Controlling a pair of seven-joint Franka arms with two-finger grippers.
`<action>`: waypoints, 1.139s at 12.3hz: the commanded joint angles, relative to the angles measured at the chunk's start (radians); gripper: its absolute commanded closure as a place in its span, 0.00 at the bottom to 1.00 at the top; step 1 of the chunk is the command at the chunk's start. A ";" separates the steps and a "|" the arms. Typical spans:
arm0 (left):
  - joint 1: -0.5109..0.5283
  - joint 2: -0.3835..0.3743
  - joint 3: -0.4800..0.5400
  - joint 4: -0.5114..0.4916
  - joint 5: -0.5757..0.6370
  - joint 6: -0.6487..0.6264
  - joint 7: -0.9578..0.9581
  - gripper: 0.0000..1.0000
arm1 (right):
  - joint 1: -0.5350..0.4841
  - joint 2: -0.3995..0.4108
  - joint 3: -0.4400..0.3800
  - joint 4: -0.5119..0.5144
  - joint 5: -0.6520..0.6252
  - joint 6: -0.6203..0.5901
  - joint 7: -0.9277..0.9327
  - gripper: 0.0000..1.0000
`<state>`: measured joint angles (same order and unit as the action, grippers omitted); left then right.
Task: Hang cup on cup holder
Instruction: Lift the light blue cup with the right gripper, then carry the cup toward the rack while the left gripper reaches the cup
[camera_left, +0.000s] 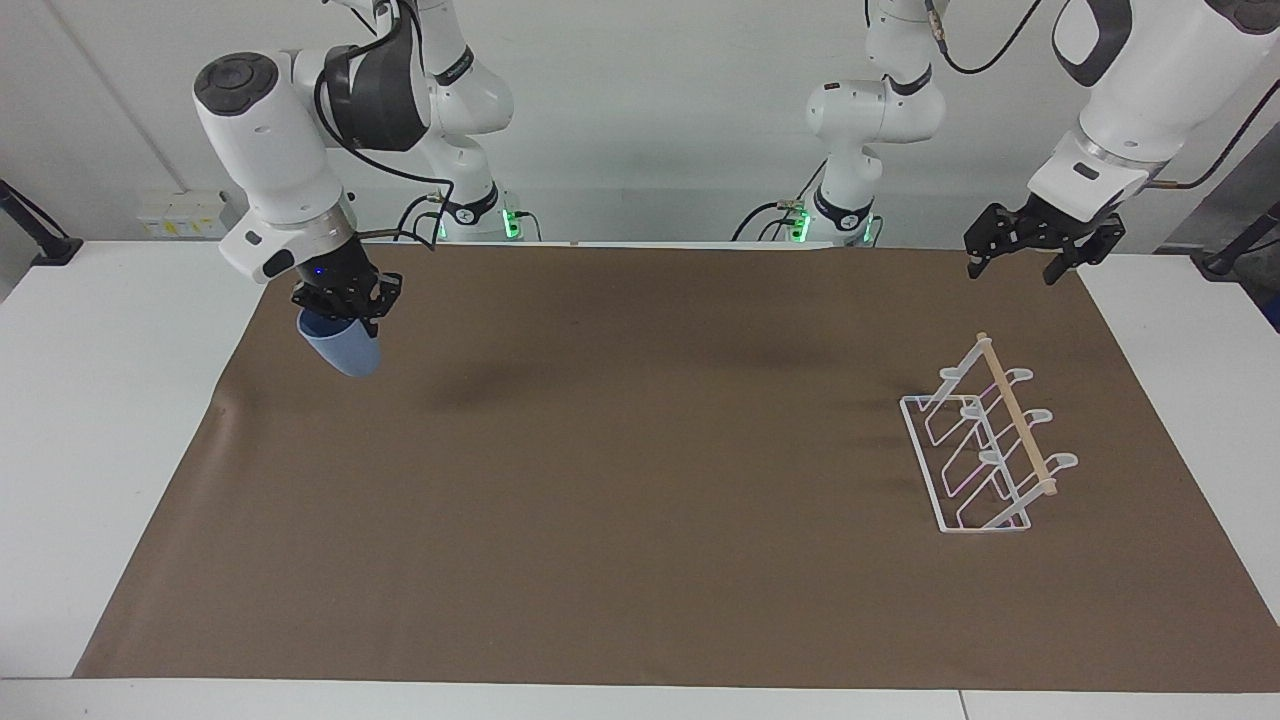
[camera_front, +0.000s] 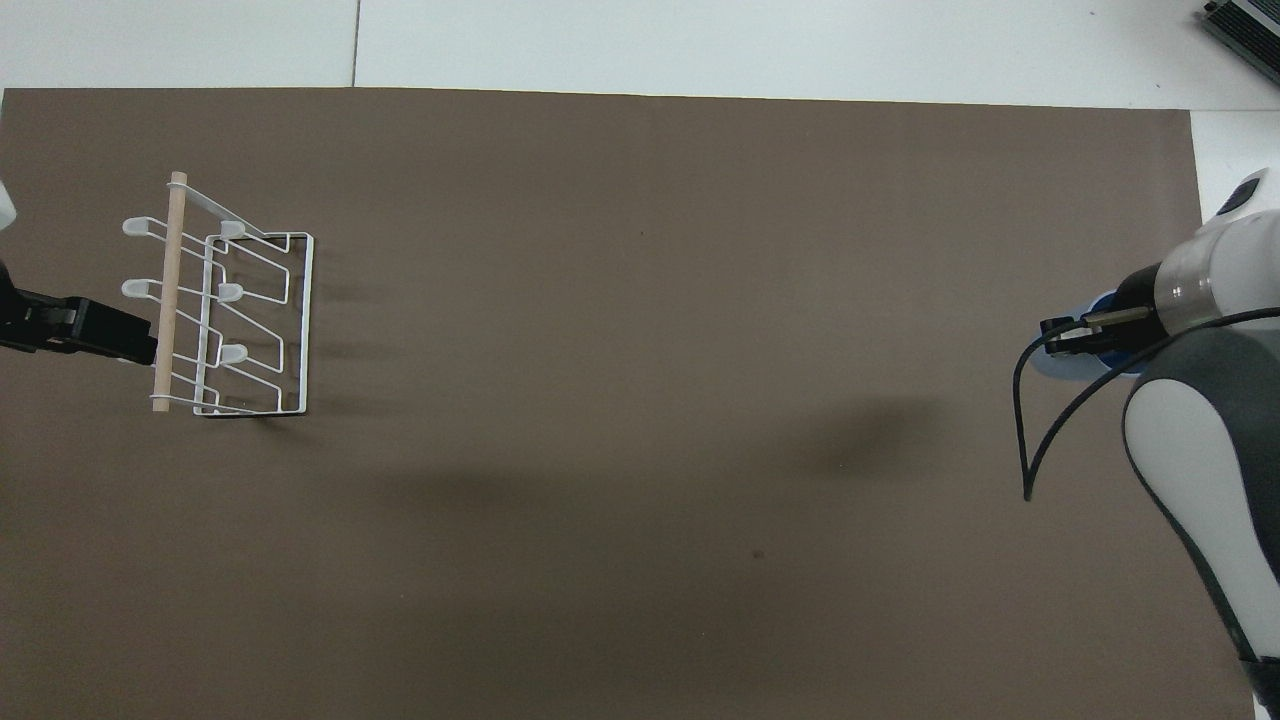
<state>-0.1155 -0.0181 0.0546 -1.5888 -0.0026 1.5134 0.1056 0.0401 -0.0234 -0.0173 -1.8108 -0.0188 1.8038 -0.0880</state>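
Brown mat (camera_left: 640, 500); lifted cup (camera_left: 342, 348) in both views.

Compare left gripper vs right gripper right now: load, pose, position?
Load: the right gripper is shut on the cup; the left gripper is open and holds nothing.
Position: the right gripper hangs over the brown mat at the right arm's end; the left gripper waits above the mat's edge near the cup holder.
Pose: the cup hangs tilted below the right gripper.
Shared: both black, both airborne.

Between the fingers of the right gripper (camera_left: 343, 305), the light-blue tapering plastic cup (camera_left: 342, 349) looks matt and smooth. Well away, the white wire cup holder (camera_left: 985, 443) carries a pale wooden dowel (camera_left: 1015, 415); the brown table covering (camera_left: 640, 470) is dull.
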 joint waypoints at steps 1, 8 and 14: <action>-0.009 -0.020 -0.001 -0.017 0.007 -0.007 -0.007 0.00 | -0.005 0.007 0.002 0.033 -0.001 -0.018 -0.002 1.00; -0.013 -0.046 -0.004 -0.019 0.007 -0.044 -0.004 0.00 | -0.003 0.000 0.008 0.080 0.016 -0.089 -0.004 1.00; -0.013 -0.046 -0.010 -0.019 -0.028 -0.029 0.012 0.00 | -0.003 -0.027 0.184 0.087 0.133 -0.084 0.007 1.00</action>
<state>-0.1234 -0.0453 0.0434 -1.5890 -0.0085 1.4803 0.1076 0.0470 -0.0356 0.1237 -1.7333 0.0421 1.7286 -0.0868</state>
